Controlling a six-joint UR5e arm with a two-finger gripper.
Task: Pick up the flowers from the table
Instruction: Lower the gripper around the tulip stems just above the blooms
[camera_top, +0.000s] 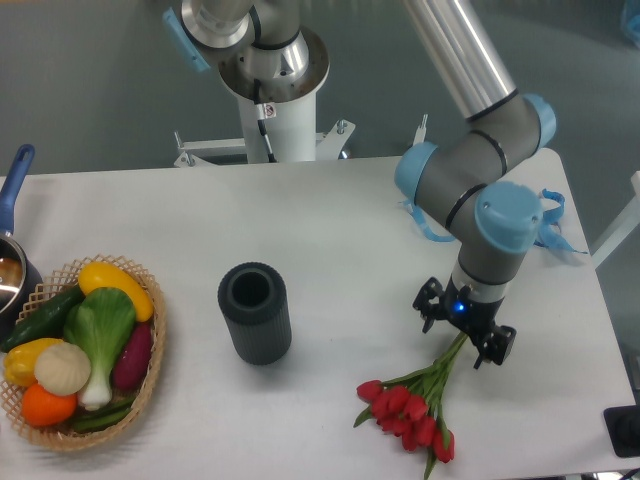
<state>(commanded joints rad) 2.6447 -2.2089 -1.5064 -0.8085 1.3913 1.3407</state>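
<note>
pincer (466, 334) fingers apart, straddling slim green stems of red flowers (412, 411) on matte table (330, 230).

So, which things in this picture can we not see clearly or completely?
From the fixed camera:
- Flower stem ends: covered by the gripper.
- Pot: cut off by the left edge; only the blue handle and part of the rim show.
- Black object: cut off by the right edge; what it is cannot be told.
</note>
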